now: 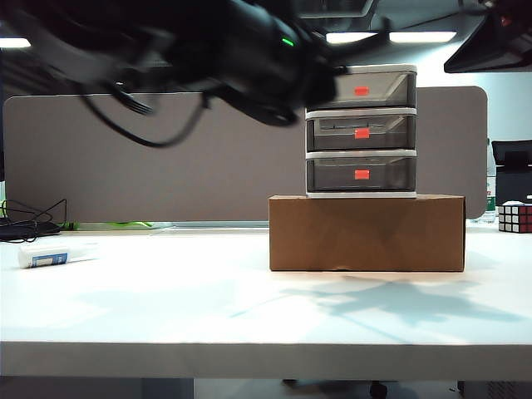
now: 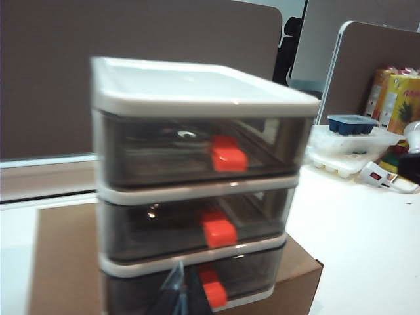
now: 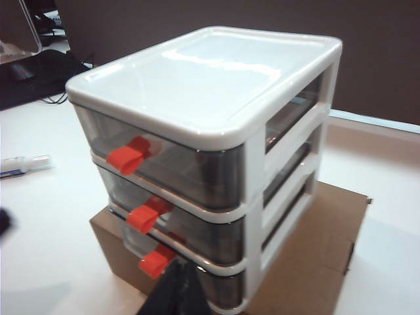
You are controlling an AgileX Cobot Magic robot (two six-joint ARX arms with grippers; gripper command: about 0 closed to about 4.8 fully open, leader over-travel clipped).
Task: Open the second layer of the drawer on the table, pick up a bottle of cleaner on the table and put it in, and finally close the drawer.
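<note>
The drawer (image 1: 361, 129) is a white three-tier unit with smoky grey tiers and orange-red tabs, all pushed in. Its second layer (image 1: 361, 131) (image 2: 190, 226) (image 3: 190, 226) is the middle tier. The bottle of cleaner (image 1: 54, 256) (image 3: 20, 164) lies flat on the table (image 1: 249, 316), far to the left. In the left wrist view my left gripper (image 2: 186, 295) is shut and empty, in front of the drawer unit, short of its tabs. In the right wrist view my right gripper (image 3: 178, 292) is shut and empty, off the unit's front corner. In the exterior view the left arm (image 1: 249, 50) is a dark blur.
The drawer unit stands on a brown cardboard box (image 1: 366, 233). A Rubik's cube (image 1: 515, 218) sits at the far right, cables (image 1: 29, 220) at the far left. A grey partition (image 1: 150, 158) runs behind. An ice tray (image 2: 354, 125) and juice cartons (image 2: 397, 98) lie off to one side.
</note>
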